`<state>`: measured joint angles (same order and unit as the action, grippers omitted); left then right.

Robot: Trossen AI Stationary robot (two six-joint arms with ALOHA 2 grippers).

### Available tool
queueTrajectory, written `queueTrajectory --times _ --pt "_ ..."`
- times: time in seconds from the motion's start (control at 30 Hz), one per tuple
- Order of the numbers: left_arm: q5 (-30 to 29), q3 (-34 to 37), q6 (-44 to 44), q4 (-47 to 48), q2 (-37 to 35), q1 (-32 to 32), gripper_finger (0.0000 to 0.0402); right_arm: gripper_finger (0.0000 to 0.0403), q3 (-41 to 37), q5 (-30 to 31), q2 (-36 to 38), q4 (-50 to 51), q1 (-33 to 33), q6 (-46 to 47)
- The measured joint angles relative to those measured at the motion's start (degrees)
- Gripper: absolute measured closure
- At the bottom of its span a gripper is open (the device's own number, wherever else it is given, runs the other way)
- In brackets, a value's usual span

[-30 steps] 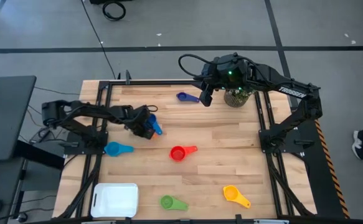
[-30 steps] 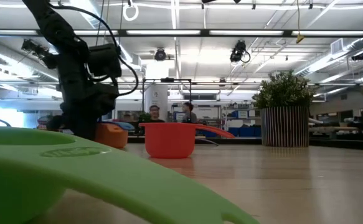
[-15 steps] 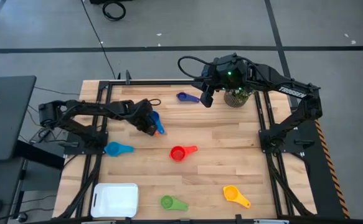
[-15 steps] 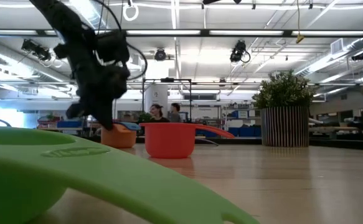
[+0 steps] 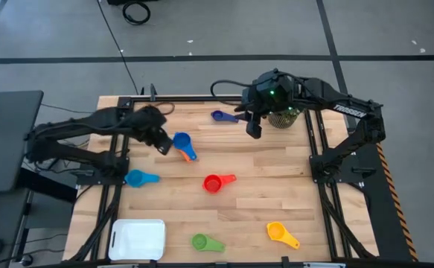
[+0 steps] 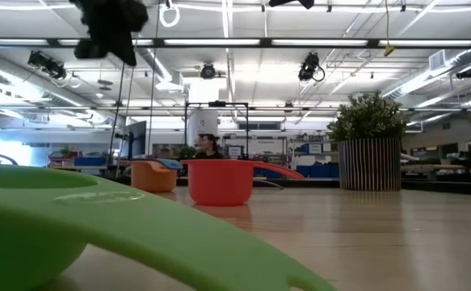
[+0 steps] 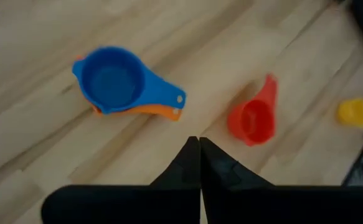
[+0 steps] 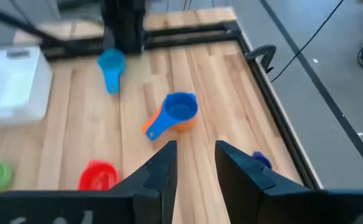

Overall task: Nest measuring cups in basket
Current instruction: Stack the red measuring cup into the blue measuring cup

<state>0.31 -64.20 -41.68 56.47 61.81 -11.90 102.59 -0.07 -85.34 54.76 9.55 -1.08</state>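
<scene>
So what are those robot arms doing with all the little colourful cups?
They are sorting measuring cups on a wooden table. The blue cup sits nested in the orange cup, and the left claw hangs shut beside them, holding nothing. The right claw hovers open near the navy cup. The light blue cup, red cup, green cup and yellow cup lie scattered. The white basket holds no cups yet.

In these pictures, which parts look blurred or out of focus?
Low view: the green cup closest to the lens is a soft smear, while the red cup is sharper. Left wrist view: the yellow cup is fuzzy.
</scene>
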Motion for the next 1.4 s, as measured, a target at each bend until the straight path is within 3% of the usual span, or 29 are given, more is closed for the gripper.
queueTrajectory --times 0.23,0.53,0.83,1.4 --pt "-9.48 -6.36 -4.04 7.46 -6.2 4.91 0.0401 0.0288 0.0 -0.09 -4.0 3.32 -2.86 -3.21" --pt "-9.91 -7.26 -4.21 9.35 -13.19 7.74 0.0401 0.0265 0.0 -3.16 -12.57 3.52 -4.17 0.02" --pt "-9.06 -7.26 -4.14 12.42 -18.92 9.58 0.0401 0.0255 0.0 -16.37 -21.97 3.17 -5.22 4.29" --pt "-9.04 -7.24 -2.46 12.92 -22.11 9.57 0.0402 0.0256 0.04 -16.61 -34.29 -1.79 -7.61 9.07"
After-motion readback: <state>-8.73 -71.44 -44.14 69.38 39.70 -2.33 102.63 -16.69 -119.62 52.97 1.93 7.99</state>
